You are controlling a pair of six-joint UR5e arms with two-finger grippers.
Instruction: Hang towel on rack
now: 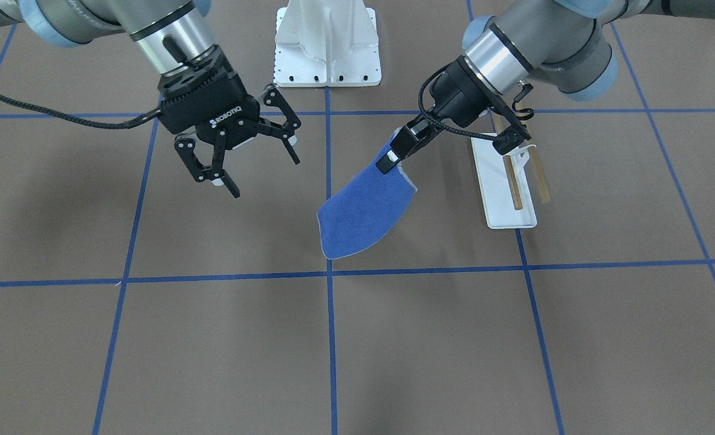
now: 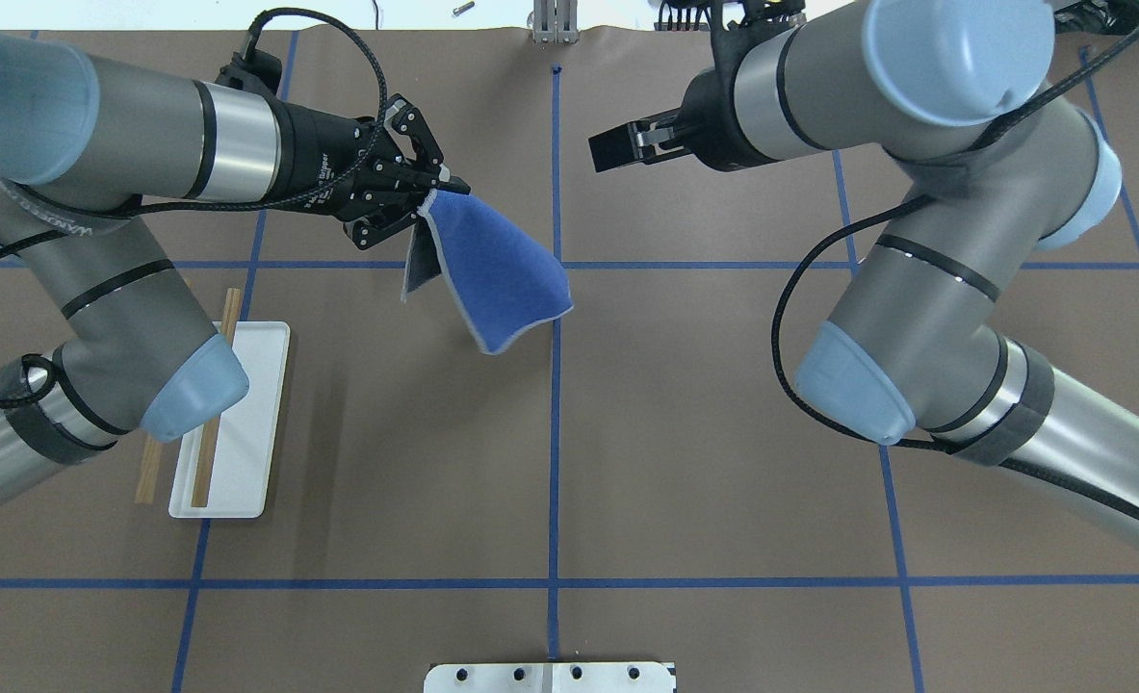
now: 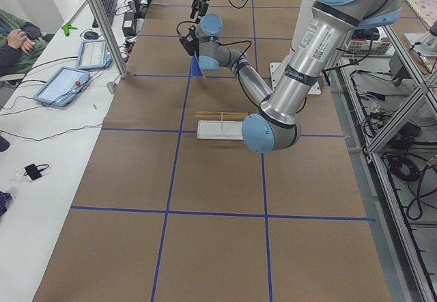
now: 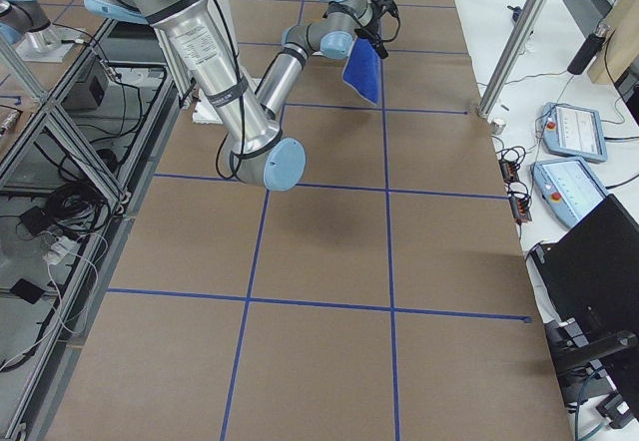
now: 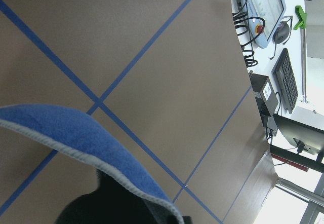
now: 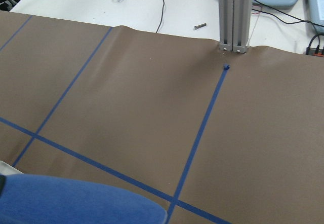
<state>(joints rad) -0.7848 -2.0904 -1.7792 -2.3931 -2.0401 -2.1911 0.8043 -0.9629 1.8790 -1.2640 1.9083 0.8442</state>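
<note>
While the left hand stays out of reach of the rack, it is clamped shut on one corner of the blue towel. The rest of the cloth hangs below it in a loose fold and appears to be clear of the table.

The rack stands on the table on the robot's left side. Its two wooden dowels run lengthwise along its white base, pointing away from the robot. The towel hangs on the side of the rack that faces the table's middle, near the rack but not touching it. The left hand sits between the rack and the hanging bulk of the cloth. Part of the left arm passes above the rack.

The right hand is beyond the towel, well apart from the rack, with its fingers spread wide and nothing in them.

The left arm is therefore the nearer one. The towel probably needs to move sideways toward the rack, across the line of the dowels.
</note>
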